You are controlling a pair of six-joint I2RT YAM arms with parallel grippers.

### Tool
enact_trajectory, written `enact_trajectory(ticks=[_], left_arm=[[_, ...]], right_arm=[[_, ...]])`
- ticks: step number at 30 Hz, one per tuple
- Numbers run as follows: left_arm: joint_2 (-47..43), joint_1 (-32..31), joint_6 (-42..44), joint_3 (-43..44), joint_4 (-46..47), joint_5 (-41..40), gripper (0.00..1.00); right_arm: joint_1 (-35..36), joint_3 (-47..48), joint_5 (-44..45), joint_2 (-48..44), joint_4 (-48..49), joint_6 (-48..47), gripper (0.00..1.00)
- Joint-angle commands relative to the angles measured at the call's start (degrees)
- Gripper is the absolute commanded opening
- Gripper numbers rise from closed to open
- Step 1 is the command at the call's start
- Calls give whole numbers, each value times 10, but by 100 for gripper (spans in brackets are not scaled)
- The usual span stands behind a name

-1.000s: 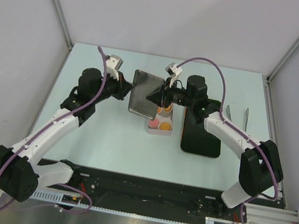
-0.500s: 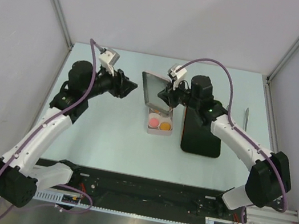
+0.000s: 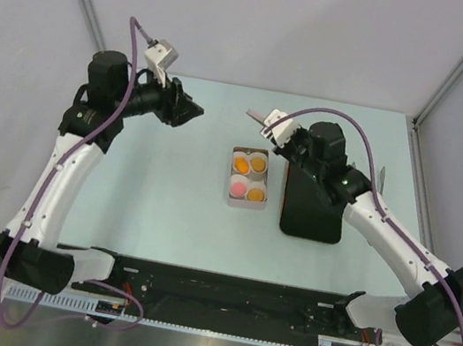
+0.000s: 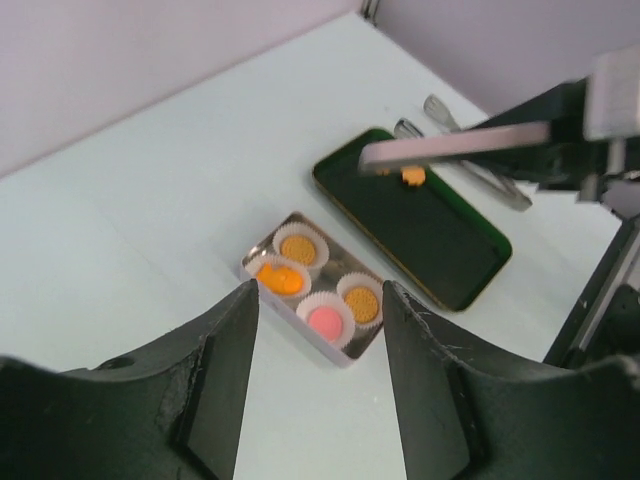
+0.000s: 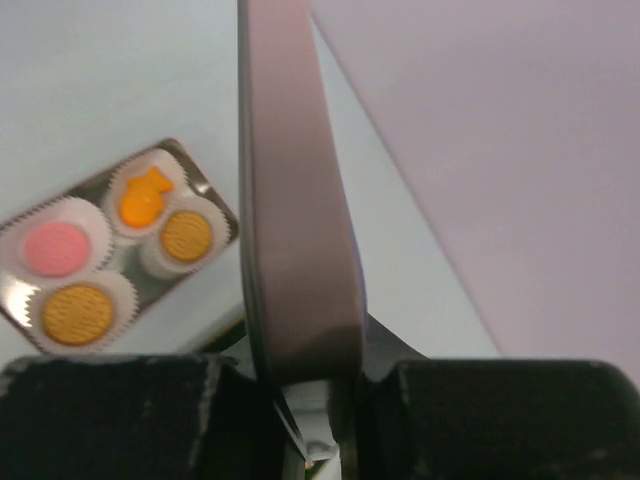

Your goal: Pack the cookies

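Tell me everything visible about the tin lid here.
The lid is thin, flat, dull grey metal, seen edge-on in every view. The shut right gripper clamps one edge, holding it in the air beyond the far end of the tin, off it and touching nothing else.

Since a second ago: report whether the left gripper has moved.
Yes. The left gripper has drawn back up and left in the top view, away from the fixed black tray.
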Motion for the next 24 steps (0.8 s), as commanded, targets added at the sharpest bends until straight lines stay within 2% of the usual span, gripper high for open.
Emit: enact_trajectory(ticks=[1,6,10,15,24], left_arm=[[45,33,48,29,-92,64,57],[59,47,56,36,-106,90,57],[68,47,9,50,-98,121,57],[81,47,5,62,-123,128,58],[79,49,-128,13,-65,191,60]], right_arm=[[-11,27,82,-51,-21,-136,3],[-22,27,84,-89,-23,-234,4],[-15,25,88,-95,-28,-277,4],[47,11,135,-91,15,-323,4],[163,-37,220,-65,169,-409,4]])
